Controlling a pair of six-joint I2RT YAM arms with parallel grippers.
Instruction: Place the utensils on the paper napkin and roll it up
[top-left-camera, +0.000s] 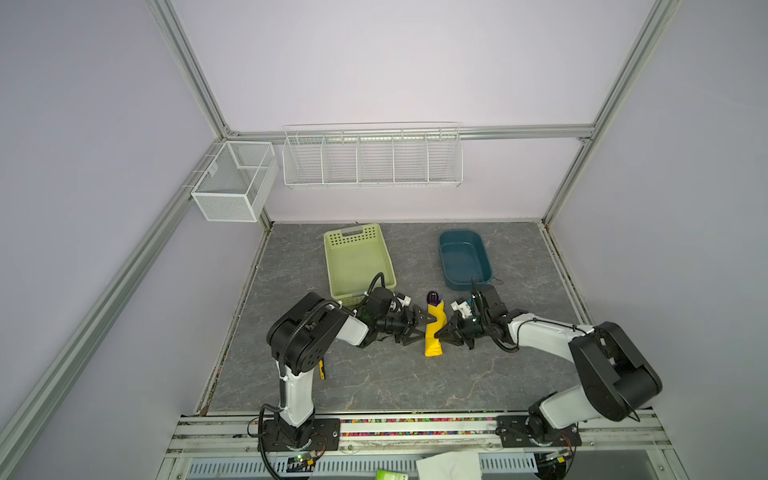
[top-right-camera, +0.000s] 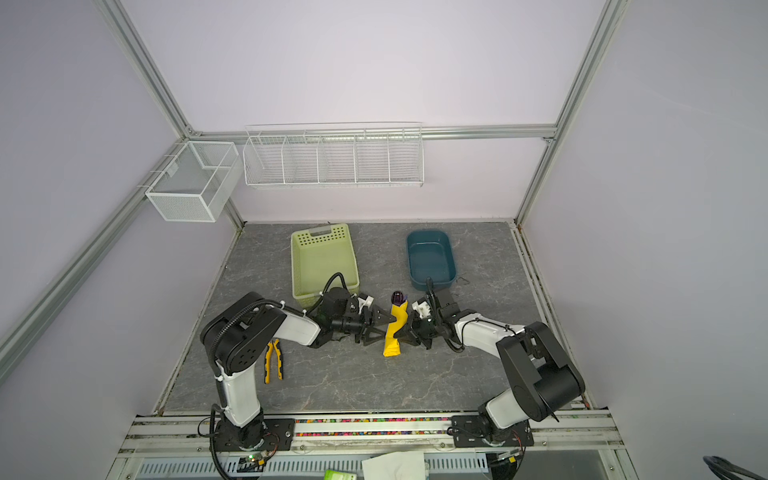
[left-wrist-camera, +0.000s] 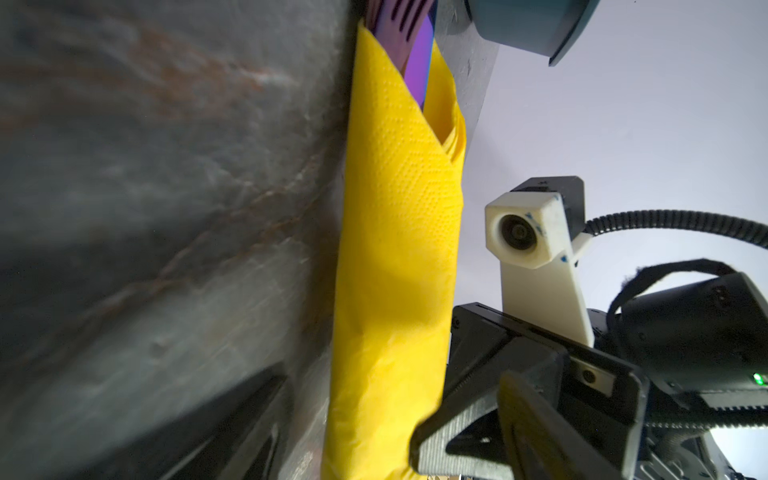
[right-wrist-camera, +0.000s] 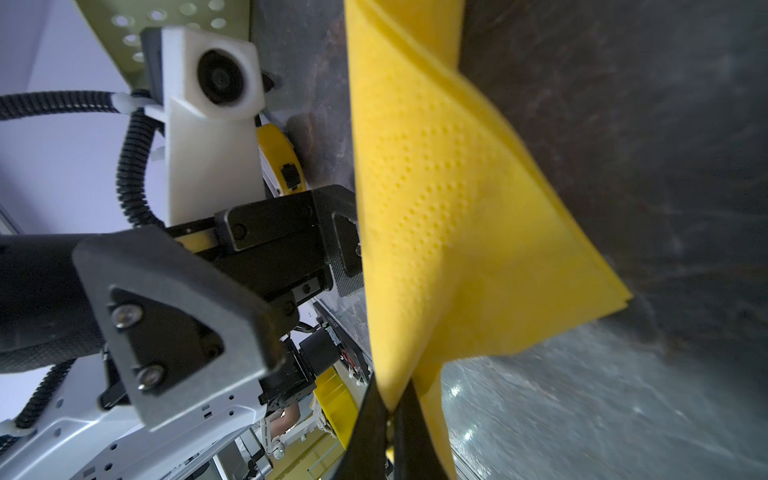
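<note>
Two grippers are flanking the roll: the left gripper (top-left-camera: 426, 328) is standing wide beside the paper napkin (top-left-camera: 432, 351), and the right gripper (top-left-camera: 444, 333) is pinching its loose corner. The napkin is lying rolled mid-table, with the utensils (top-left-camera: 433, 297) poking purple heads out the far end. Judgement: pulling that corner taut and tucking it under should be preventing unrolling. The green basket (top-left-camera: 332, 266) and teal tub (top-left-camera: 461, 235) are showing nothing inside.

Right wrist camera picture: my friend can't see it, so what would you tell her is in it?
A bright yellow napkin lies on the grey table, with a bit of it pinched in the shut right pincer. The black left pincer stands open right beside the napkin, with a white camera mounted behind it.
</note>
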